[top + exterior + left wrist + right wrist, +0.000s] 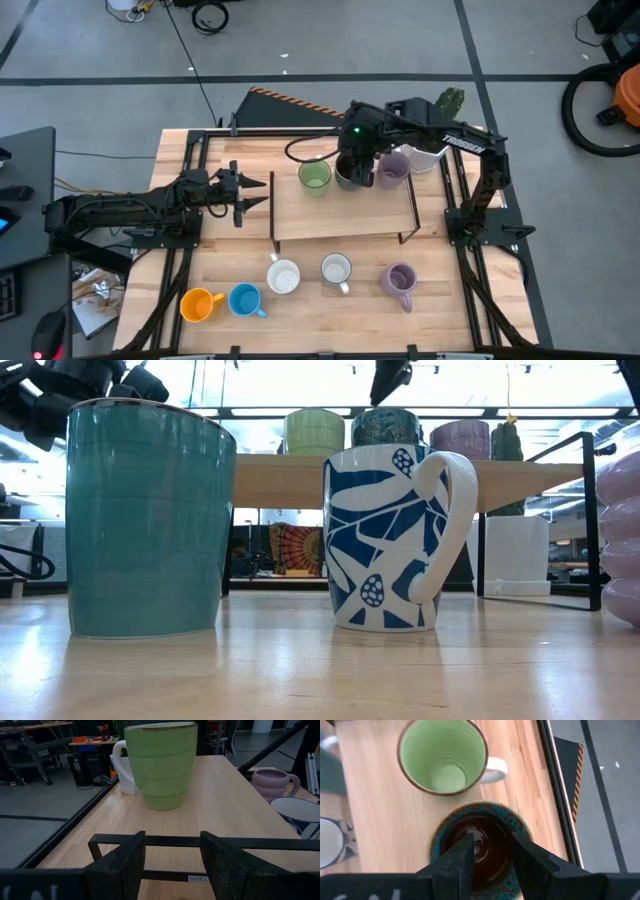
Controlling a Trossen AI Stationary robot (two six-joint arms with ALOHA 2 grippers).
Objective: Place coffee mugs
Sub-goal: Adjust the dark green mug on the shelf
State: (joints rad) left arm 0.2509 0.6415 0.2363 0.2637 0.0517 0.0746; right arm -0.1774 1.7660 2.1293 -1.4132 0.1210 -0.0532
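dark brown mug (477, 847): stands upright on the raised wooden shelf (340, 210), just beside the green mug (314, 176), between it and a lavender mug (392, 168).
material: glazed ceramic, judged stiff, fairly heavy for its size, slick on the glaze and liable to chip if knocked against its neighbours.
where to hold: the rim wall looks like the best purchase, one finger inside and one outside; the handle is not visible in the right wrist view.
right gripper (490, 852): hangs directly over the dark brown mug, fingers narrow and dipping at its mouth; whether they pinch the wall cannot be told.
green mug: upright, handle pointing toward the back of the table.
left gripper (255, 194): waits at the shelf edge, on the green mug's far side from the dark brown mug, fingers partly spread, holding nothing.
rest of the mugs: white (284, 276), patterned white (336, 269), lavender (400, 281), blue (244, 299) and orange (197, 304) stand on the table (330, 325), well apart from the dark brown mug.
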